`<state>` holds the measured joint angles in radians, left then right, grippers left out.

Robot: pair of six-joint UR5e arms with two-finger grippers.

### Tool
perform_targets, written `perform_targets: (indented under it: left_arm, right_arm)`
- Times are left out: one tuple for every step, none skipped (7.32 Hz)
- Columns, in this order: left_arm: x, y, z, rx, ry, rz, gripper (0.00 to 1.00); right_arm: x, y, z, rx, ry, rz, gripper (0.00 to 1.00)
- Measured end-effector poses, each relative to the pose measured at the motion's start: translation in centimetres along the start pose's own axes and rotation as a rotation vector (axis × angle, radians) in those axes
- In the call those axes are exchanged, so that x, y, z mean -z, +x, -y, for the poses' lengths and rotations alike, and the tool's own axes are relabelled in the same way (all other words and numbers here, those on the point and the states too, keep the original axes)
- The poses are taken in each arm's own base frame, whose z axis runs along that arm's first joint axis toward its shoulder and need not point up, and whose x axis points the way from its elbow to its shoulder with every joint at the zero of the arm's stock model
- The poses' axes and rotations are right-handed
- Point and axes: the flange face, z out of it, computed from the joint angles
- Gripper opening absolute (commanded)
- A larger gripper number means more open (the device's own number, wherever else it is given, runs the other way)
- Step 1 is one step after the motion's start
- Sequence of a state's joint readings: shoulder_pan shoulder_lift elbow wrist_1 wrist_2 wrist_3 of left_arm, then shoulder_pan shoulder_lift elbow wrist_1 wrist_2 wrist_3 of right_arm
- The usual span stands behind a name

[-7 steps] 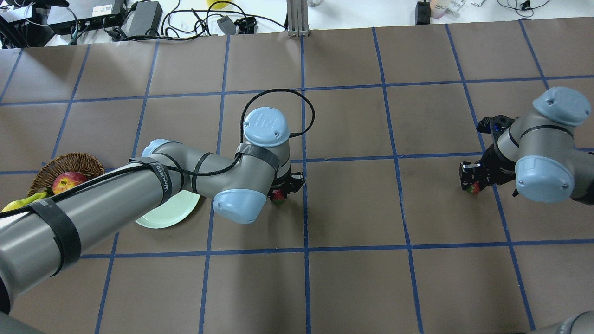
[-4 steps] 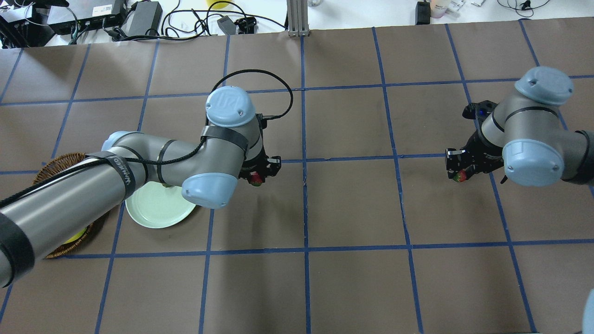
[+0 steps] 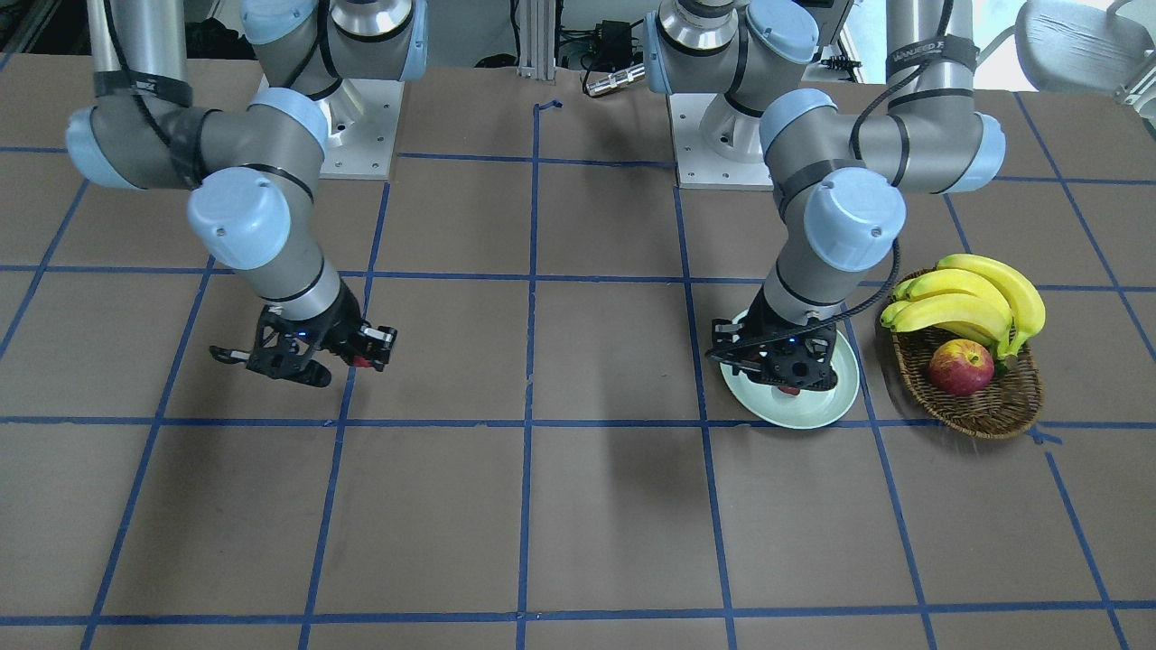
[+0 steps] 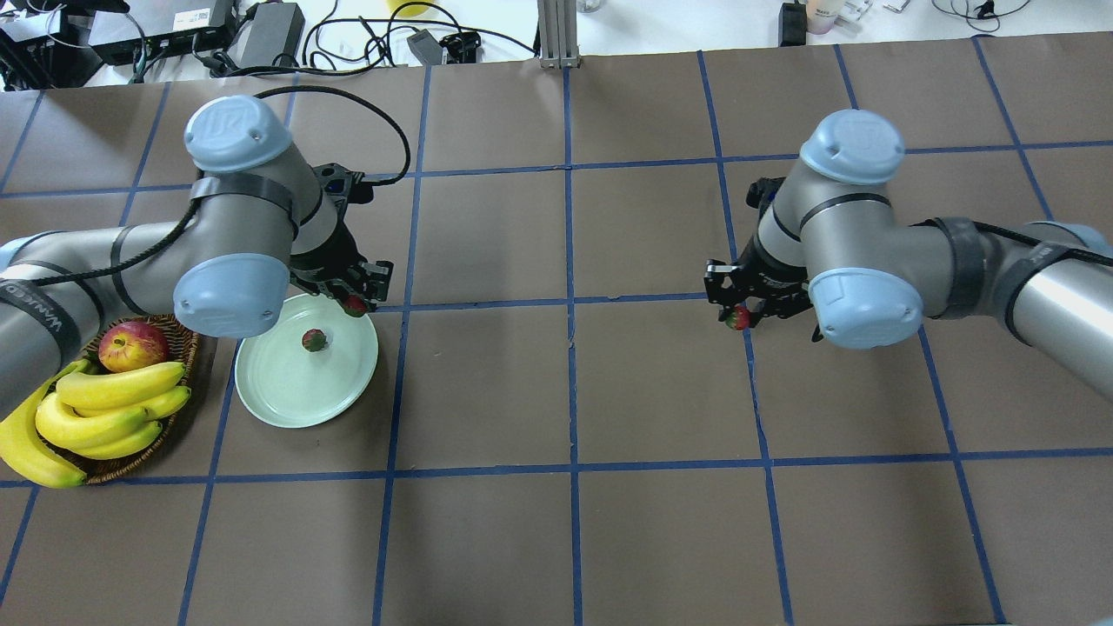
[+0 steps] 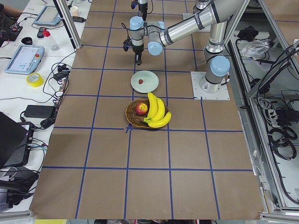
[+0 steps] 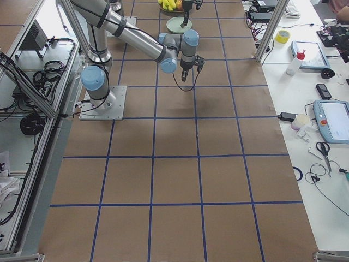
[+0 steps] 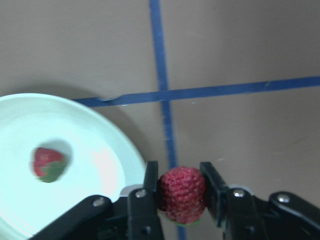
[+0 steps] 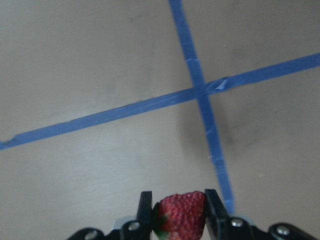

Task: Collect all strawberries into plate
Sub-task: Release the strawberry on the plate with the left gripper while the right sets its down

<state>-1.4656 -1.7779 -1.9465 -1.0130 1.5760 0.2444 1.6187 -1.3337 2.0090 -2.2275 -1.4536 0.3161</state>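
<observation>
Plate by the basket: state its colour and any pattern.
Pale mint green, plain and unpatterned. The plate shows best in the overhead exterior view.

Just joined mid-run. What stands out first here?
The left gripper holds a strawberry at the rim of the pale green plate, while the right gripper holds a second strawberry over the table well away from it. A third strawberry already lies on the plate, beside a basket of bananas and an apple.
</observation>
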Motion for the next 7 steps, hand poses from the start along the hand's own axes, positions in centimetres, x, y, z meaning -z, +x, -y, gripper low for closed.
perform_targets:
  left_arm:
    - [-0.5,-3.6,-0.1,-0.026,-0.011,-0.011,0.0]
    - [-1.6,-5.9,-0.5,-0.07,-0.028,-0.026,0.0]
    - [-3.3,-7.4,-1.0,-0.104,-0.049,-0.041,0.0]
    - [-4.6,-8.3,-1.3,-0.114,-0.065,-0.051,0.33]
    - [-5.3,-8.8,-1.4,-0.115,-0.077,-0.056,0.81]
    - [-5.6,-9.1,-1.4,-0.111,-0.08,-0.056,0.89]
    - [-5.5,-9.2,-1.3,-0.107,-0.077,-0.057,0.9]
  right_arm:
    - [-0.6,-4.5,-2.2,0.008,0.017,0.023,0.0]
    - [-1.9,-8.6,-4.6,0.044,0.038,0.045,0.0]
    - [-3.5,-12.0,-6.3,0.069,0.054,0.064,0.0]
    - [-4.9,-14.9,-7.2,0.072,0.059,0.084,0.03]
    - [-6.1,-17.6,-7.7,0.065,0.049,0.108,0.13]
    - [-7.1,-20.2,-7.8,0.053,0.036,0.126,0.43]
    - [-7.9,-21.7,-7.7,0.044,0.027,0.132,0.56]
